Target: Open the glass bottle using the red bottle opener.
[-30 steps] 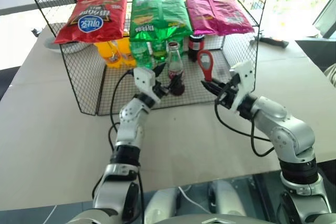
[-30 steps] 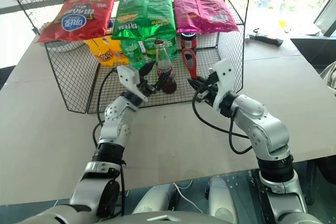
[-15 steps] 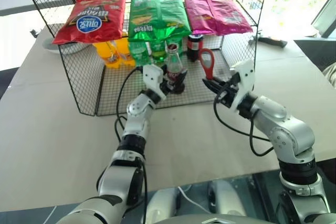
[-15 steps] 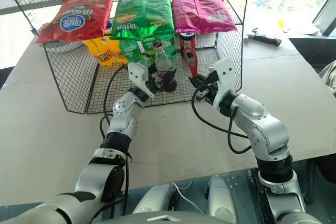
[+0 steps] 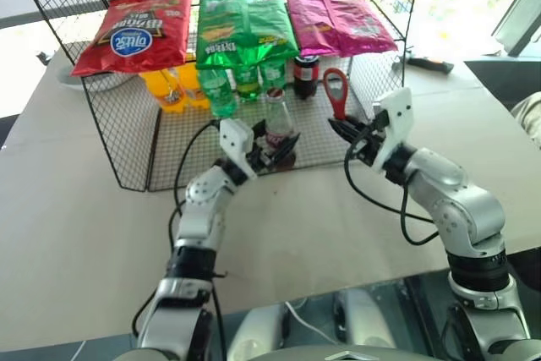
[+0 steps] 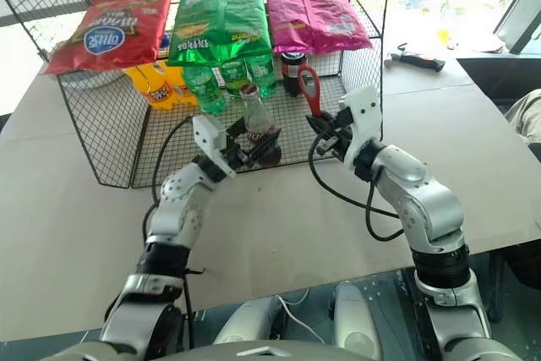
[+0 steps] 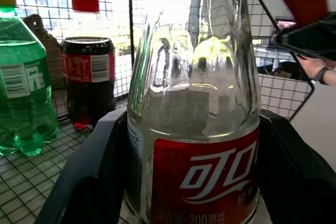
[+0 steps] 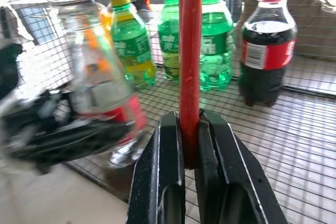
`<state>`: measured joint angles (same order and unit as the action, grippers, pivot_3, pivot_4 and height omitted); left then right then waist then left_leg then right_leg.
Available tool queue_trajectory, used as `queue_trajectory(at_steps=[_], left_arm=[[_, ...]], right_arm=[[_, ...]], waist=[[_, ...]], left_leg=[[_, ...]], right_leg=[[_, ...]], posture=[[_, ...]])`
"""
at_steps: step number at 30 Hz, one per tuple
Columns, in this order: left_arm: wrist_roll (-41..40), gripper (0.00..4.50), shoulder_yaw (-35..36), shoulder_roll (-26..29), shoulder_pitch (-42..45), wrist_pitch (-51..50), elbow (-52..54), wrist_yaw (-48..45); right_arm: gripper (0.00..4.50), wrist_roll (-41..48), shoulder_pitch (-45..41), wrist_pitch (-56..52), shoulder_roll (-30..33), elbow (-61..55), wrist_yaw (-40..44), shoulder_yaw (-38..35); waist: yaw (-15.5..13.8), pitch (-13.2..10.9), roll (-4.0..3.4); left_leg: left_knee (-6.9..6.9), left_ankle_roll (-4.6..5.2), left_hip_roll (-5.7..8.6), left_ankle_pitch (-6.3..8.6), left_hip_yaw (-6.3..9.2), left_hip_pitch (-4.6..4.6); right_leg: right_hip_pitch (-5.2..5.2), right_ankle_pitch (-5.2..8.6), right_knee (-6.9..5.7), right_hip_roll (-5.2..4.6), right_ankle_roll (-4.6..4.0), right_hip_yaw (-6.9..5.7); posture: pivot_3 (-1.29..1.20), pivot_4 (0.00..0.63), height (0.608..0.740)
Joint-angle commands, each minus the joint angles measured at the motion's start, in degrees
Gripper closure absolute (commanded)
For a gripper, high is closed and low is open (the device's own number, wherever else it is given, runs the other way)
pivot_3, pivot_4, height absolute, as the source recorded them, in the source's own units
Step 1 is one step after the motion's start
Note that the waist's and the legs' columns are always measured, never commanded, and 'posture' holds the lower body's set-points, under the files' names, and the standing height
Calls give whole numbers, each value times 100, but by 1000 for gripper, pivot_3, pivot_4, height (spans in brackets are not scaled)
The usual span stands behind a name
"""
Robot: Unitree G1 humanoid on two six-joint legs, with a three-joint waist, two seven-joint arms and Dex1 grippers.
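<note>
The left gripper point(image 5: 272, 146) grasps the glass bottle point(image 5: 278, 124) low on its body at the wire rack's point(image 5: 127, 124) front edge; a second ago it only reached toward it. At the bottle's two o'clock, the right gripper point(image 5: 345, 133) clamps the red bottle opener point(image 5: 336, 93) upright. Next, hooking the ring under the cap seems due.

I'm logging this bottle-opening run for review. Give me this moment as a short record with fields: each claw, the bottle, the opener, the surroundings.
left claw: shut around the lower body of the glass bottle
right claw: shut on the handle of the red bottle opener, ring end up
glass bottle: upright at the front of the wire rack, cap on
red bottle opener: held beside the bottle, apart from the cap
surroundings: green bottles, snack bags on top of the rack
</note>
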<state>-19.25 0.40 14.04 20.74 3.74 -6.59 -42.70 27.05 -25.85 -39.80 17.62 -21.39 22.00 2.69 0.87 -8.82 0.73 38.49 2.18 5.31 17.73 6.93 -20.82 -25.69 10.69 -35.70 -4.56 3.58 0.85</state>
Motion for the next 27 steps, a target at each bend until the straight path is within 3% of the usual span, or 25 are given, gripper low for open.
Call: queue_trajectory(at_steps=[1,6,17,18,20,27], left_arm=[[-177,1852,-64,182,-330,-306,1195,14],[-158,1852,-144,244,-821,-509,1777,111],[208,1852,-286,-88,-1380,84,1606,429],[173,829,-271,-95,-1386,90,1619,437],[129,18,-242,-54,-1393,89,1668,396],[-177,18,-148,22,-1308,4,2024,366]], right_arm=[[4500,-29,-112,217,-16,-62,74,-85],[4500,-74,-164,312,-34,58,132,-39],[4500,-144,-222,346,-85,152,222,0],[4500,-147,-225,345,-88,153,227,0],[4500,-150,-249,339,-94,165,239,-3],[4500,-197,-301,364,-89,223,323,26]], waist=[[-8,0,0],[-26,0,0],[-31,1,-1],[-30,1,-1],[-28,2,-1],[-26,2,-1]], left_leg=[[1,0,0,0,0,1],[4,0,1,0,-3,2],[4,0,2,0,-5,3],[4,0,2,0,-5,3],[5,0,2,0,-5,3],[6,0,1,0,-6,4]], right_leg=[[0,0,-3,0,0,1],[2,0,-4,0,0,3],[2,0,-3,-1,0,3],[3,0,-4,-2,0,4],[3,0,-4,-2,0,4],[3,-1,-7,-1,-1,5]], posture=[[0,150,740],[0,150,740],[0,150,740],[0,150,740],[0,150,740],[0,150,740]])
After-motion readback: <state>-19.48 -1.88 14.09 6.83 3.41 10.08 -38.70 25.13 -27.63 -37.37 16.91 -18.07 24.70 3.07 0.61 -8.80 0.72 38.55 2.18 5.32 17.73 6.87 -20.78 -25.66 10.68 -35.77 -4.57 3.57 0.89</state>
